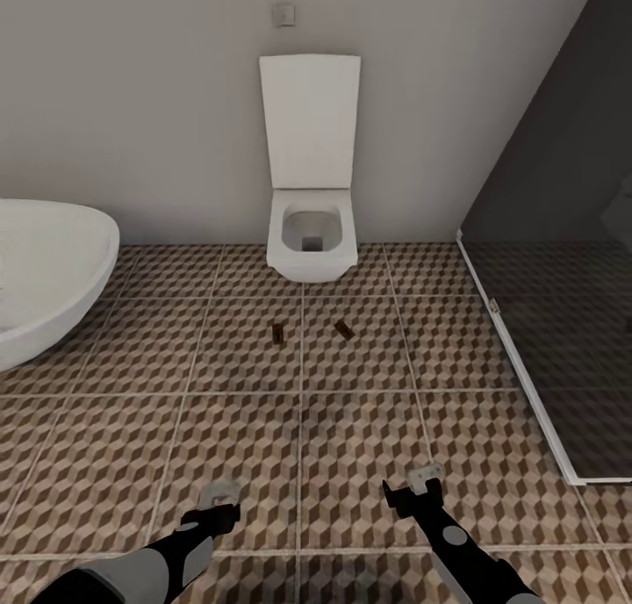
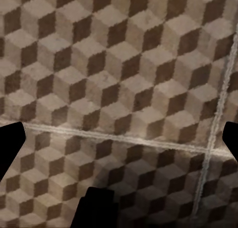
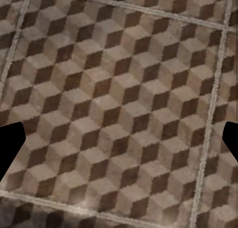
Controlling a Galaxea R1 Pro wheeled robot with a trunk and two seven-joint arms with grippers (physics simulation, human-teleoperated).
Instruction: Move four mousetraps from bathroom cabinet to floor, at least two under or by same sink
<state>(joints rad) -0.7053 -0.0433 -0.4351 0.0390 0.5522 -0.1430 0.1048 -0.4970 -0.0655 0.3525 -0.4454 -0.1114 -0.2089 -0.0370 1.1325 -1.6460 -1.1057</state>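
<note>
Two mousetraps lie flat on the cube-patterned bathroom floor [image 1: 351, 437] in front of the toilet, one [image 1: 278, 333] to the left and one [image 1: 343, 328] to the right, about a tile's width apart. They look small and dark from here. My left gripper [image 1: 219, 497] and right gripper [image 1: 420, 479] hover low over the tiles at the near edge, well short of the traps. Both wrist views look straight down on bare tiles, with the left gripper [image 2: 119, 138] and right gripper [image 3: 119, 138] open and holding nothing. The cabinet is out of view.
A white wall-hung toilet [image 1: 309, 235] with its lid up stands at the far wall. A white oval sink [image 1: 44, 270] juts in from the left. A dark glass shower enclosure [image 1: 562, 323] with a white base edge closes off the right side.
</note>
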